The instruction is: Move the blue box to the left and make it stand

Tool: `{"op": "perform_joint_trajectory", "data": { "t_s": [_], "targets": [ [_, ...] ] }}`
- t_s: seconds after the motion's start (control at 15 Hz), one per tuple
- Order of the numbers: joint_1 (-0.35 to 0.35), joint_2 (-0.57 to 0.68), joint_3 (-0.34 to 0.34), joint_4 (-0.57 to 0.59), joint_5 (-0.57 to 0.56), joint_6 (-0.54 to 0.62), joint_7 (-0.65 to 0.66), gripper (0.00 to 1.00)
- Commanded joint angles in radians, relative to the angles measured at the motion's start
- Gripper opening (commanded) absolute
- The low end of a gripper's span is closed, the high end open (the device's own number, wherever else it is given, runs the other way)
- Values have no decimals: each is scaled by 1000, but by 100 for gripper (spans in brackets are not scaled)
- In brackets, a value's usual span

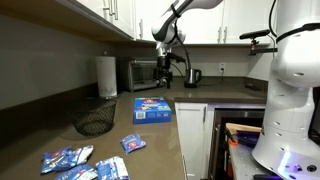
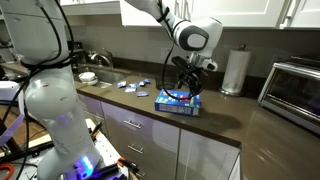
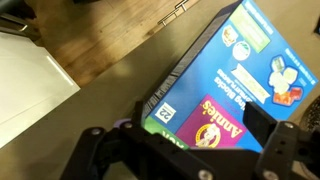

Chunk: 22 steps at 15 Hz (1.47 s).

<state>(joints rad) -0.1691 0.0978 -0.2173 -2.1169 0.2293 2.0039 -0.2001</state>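
**A:** Where's the blue box (image 1: 153, 109)?

**B:** Lying flat on the dark counter (image 1: 160, 145), printed face up, close to the counter's right edge. The snack packets (image 1: 75, 160) sit well apart from it, nearer and to the left.

**A:** And your gripper (image 1: 168, 75)?

**B:** Mine hangs just above the box, jaws spread, gripping nothing.

**A:** How will the box handle?

**B:** I judge it light, stiff cardboard, somewhat slick and easy to dent. I'd close my fingers (image 3: 275, 140) gently across its thickness near one end, then tip it up.
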Motion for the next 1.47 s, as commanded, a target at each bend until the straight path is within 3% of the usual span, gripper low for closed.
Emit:
{"op": "perform_joint_trajectory", "data": {
  "t_s": [0.0, 0.07, 0.93, 1.4],
  "targets": [
    [-23, 103, 15, 91, -2, -48, -4, 100],
    [-20, 51, 18, 35, -3, -14, -10, 100],
    [-36, 130, 32, 79, -48, 117, -101, 100],
    [-111, 208, 70, 146, 103, 74, -282, 100]
  ]
}}
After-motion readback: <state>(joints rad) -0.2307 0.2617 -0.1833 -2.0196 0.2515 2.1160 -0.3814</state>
